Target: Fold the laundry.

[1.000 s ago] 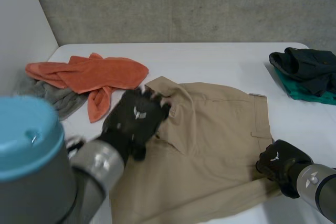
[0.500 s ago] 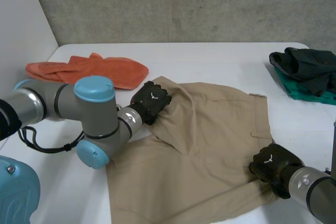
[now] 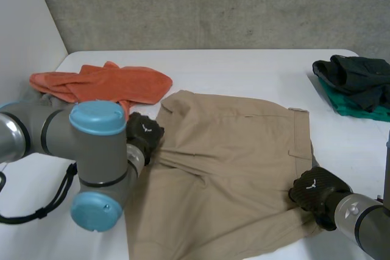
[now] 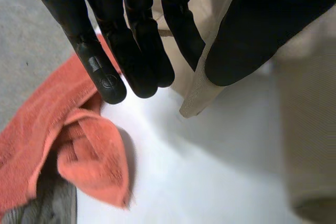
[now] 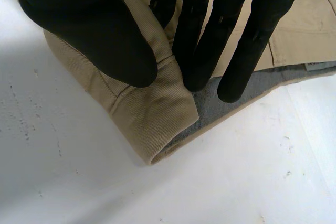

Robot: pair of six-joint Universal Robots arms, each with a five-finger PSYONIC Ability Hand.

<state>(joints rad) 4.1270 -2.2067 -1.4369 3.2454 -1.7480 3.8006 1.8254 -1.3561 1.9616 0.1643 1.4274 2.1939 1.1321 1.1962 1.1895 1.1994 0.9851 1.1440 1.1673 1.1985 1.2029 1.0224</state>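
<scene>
From my station I see the white table [image 3: 244, 71] running the width of the head view, and the biggest thing on it is a pair of tan trousers [image 3: 237, 168]. They lie flat in the near middle of the table. Their waistband, with a belt loop, lies along the edge on my right, so the long axis runs across the table from right to left. That axis skews a little, and the left end sits nearer the robot. A soft crease crosses the cloth from the far left edge towards the middle.

Next in size is an orange towel [image 3: 103, 83], crumpled at the far left, just beside the trousers' far left corner but apart from it. The left wrist view shows a grey cloth [image 4: 47, 208] tucked under the towel. At the far right edge, well apart from the trousers, a dark garment [image 3: 356, 74] is heaped on top of a teal garment [image 3: 347, 106].

The left hand [image 3: 144, 135] is at the trousers' left edge. In its wrist view the thumb and fingers [image 4: 142, 51] are closed on a thin edge of the tan cloth, pinching it. The right hand [image 3: 317, 190] is at the right edge near the front corner. There its thumb presses a rolled fold of the tan cloth against its fingers [image 5: 199, 40], and the grey inner lining shows at the fingertips.
</scene>
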